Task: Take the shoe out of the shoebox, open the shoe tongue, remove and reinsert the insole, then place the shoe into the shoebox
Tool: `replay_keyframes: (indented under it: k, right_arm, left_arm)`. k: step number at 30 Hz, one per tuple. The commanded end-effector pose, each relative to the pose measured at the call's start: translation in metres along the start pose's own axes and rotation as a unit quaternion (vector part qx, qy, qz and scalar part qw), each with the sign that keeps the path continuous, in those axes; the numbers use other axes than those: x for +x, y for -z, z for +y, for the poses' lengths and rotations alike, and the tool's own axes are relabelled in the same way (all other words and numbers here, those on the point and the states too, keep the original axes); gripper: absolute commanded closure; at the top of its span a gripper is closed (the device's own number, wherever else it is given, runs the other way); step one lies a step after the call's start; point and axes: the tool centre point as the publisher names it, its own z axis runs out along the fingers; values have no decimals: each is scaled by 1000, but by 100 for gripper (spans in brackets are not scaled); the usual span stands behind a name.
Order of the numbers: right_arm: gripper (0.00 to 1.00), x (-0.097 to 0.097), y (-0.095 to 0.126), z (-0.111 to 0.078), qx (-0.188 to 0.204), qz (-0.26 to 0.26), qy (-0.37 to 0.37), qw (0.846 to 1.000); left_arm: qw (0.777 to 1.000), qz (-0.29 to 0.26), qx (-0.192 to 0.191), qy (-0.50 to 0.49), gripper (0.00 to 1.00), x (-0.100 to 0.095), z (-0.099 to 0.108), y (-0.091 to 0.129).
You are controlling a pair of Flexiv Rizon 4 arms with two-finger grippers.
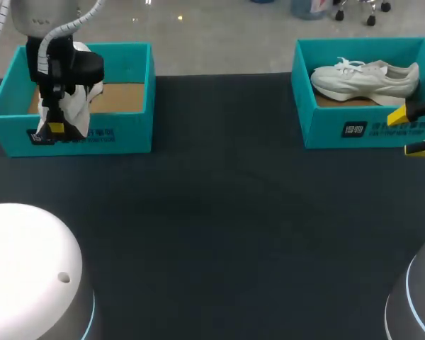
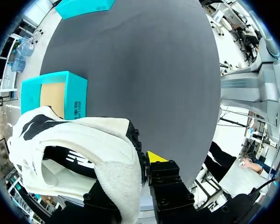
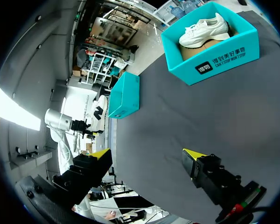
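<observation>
hanging over the left shoebox, left jaws clamp a shoe, clearest wrist-side; right jaws wide.

The far-left shoebox and the far-right shoebox each carry dark print on the front wall.

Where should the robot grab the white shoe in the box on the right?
Probably the heel collar of the white shoe, coming from straight above. The walls of the box close off its sides, and the open collar gives the open right gripper an edge to pinch.
</observation>
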Motion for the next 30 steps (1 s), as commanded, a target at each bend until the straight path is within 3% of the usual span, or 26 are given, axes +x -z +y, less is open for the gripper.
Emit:
replay_keyframes:
  k: [1, 17, 30]
  right_arm:
    - [0, 0, 0, 0, 0, -1, -1, 1000]
    - [0, 0, 0, 0, 0, -1, -1, 1000]
    - [0, 0, 0, 0, 0, -1, -1, 1000]
  left_arm:
    - [1000, 6, 9, 14, 100, -10, 32, -4]
    - [1000, -3, 14, 7, 100, -52, 84, -14]
    - [1000, -3, 14, 7, 100, -52, 84, -14]
